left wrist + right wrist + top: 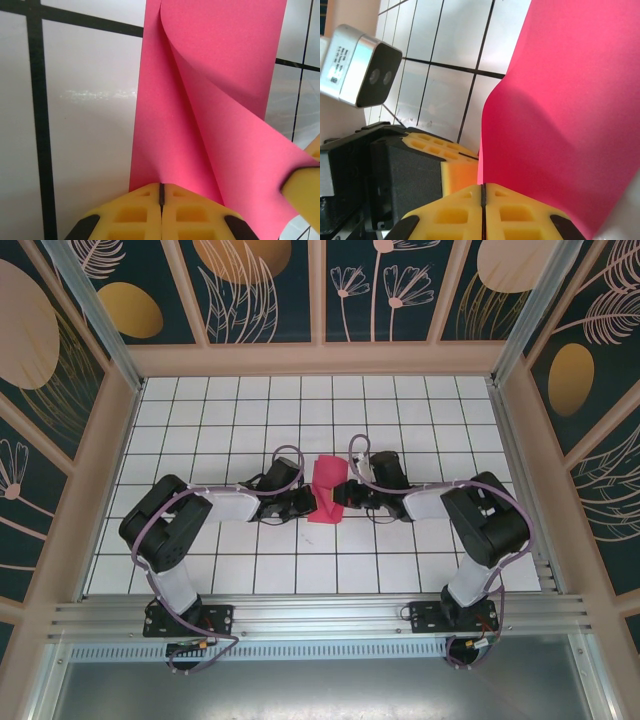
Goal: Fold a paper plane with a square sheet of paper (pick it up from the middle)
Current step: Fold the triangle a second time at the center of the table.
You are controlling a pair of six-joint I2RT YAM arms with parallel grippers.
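1. Your tiled table (pixel 200 430): both arms reach in and meet at its middle.
2. The square sheet of paper (pixel 327 490) sits between them, partly folded (one flap curls over), with its long axis running near-to-far; from above I can't count the layers.
3. The left gripper (pixel 161 192) is clamped closed on the sheet's edge, and the paper lies rightward of it.
4. The right gripper (pixel 483 192) is pinched closed, seemingly on the opposite edge; neither arm is nearer.
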